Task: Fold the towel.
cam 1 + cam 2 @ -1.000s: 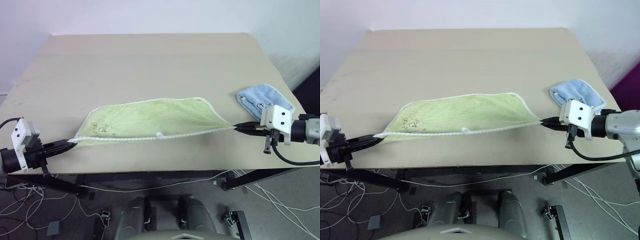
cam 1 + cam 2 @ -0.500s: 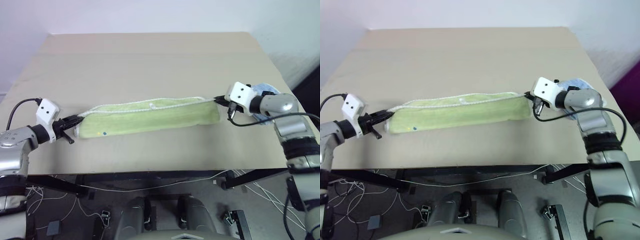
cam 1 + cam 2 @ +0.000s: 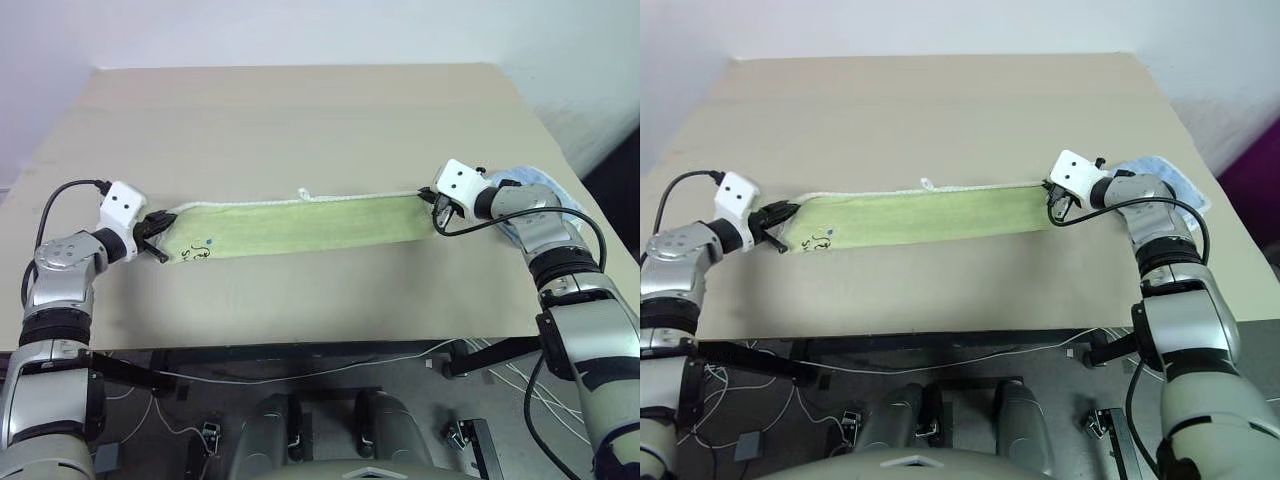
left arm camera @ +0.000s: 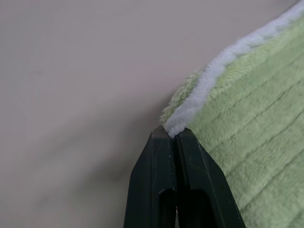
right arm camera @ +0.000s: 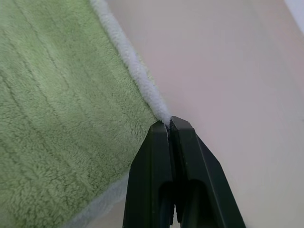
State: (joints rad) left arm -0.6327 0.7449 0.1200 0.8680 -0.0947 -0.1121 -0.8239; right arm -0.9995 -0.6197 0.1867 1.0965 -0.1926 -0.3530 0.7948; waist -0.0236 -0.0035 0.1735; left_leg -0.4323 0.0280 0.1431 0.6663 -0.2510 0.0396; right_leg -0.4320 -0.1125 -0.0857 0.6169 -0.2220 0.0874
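Towel (image 3: 300, 226) fuzzy terry cloth; table (image 3: 300, 120) smooth matt wood.

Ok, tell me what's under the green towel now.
The towel lies folded into a long strip on the table, so its own lower layer and the tabletop sit beneath. Anything else between the layers is covered. Left gripper and right gripper pinch its far corners.

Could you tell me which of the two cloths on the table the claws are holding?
The long light green towel, pinched at both ends; the light blue cloth lies free.
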